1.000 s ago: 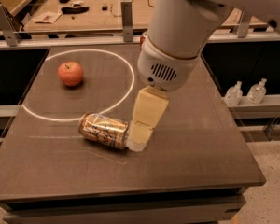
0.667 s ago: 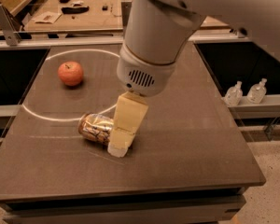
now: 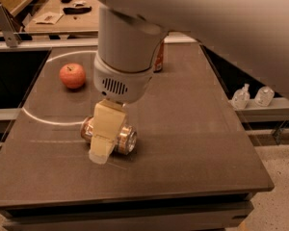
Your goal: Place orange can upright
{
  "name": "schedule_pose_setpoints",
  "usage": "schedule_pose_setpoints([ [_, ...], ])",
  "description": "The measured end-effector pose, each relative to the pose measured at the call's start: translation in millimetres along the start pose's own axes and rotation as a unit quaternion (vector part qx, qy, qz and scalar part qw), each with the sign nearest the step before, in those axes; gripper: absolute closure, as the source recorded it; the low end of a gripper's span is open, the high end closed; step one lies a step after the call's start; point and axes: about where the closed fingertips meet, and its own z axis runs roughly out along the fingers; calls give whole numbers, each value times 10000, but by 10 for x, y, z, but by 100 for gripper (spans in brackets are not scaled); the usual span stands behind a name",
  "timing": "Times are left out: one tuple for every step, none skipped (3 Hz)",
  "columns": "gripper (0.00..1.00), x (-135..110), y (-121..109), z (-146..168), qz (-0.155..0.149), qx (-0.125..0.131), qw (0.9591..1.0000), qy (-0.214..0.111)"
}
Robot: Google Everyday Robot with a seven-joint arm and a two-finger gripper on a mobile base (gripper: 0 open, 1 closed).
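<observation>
Leftward and lower than a second ago, the white robot arm [image 3: 123, 47] has carried its cream-coloured gripper [image 3: 106, 134] directly over the shiny golden-orange aluminium drink can [image 3: 126, 139], covering the can's middle. That can lies on its side on the dark brown table [image 3: 192, 129], nearer the camera than the round red-orange apple [image 3: 72, 75] and slightly to its right. Whether the gripper is clamped on the can or only astride it, I cannot tell. A darker red can [image 3: 158, 57] stands right of the apple, partly hidden behind the arm.
</observation>
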Motion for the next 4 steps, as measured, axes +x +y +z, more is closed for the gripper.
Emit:
schedule_pose_setpoints([
  [0, -153, 111, 162, -41, 186, 9998, 58],
  [0, -219, 156, 342, -122, 248, 9994, 195],
  [0, -235, 203, 611, -286, 194, 9981, 509],
  [0, -214, 120, 874, -307, 31, 9959, 854],
])
